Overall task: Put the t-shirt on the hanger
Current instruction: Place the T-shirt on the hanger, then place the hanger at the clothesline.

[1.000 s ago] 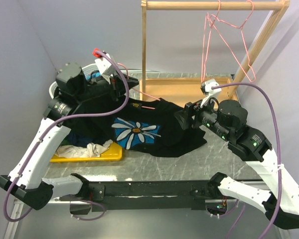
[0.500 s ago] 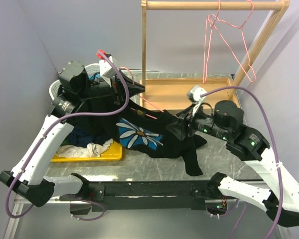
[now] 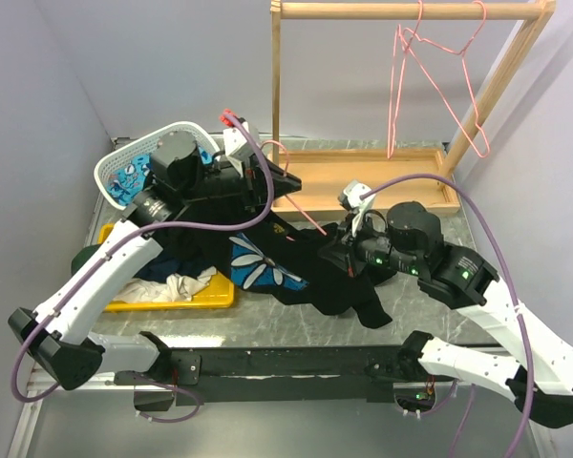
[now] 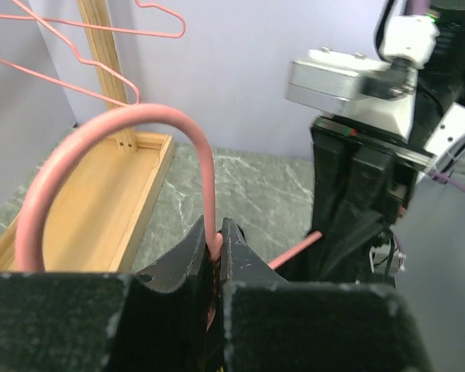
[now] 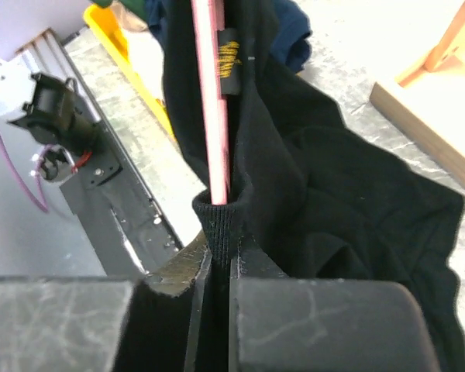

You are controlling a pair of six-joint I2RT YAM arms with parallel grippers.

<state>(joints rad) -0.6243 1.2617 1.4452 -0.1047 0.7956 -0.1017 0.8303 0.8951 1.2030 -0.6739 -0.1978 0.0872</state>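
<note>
A grey marble table (image 3: 296, 324) has a wooden rack (image 3: 401, 10) at the back. The black t-shirt (image 3: 310, 277), flower print showing, droops in a bunch at mid-table, partly lifted between the two arms. The pink hanger (image 3: 301, 212) slants through it. Its long axis runs from the hook at back left down toward front right, and one wire arm passes in beside the neck label. The left gripper (image 3: 277, 181) is clamped on the wire just below the hook. The right gripper (image 3: 336, 250), nearer the shirt, pinches collar fabric where the wire enters, so the cloth likely needs drawing along that axis.
</note>
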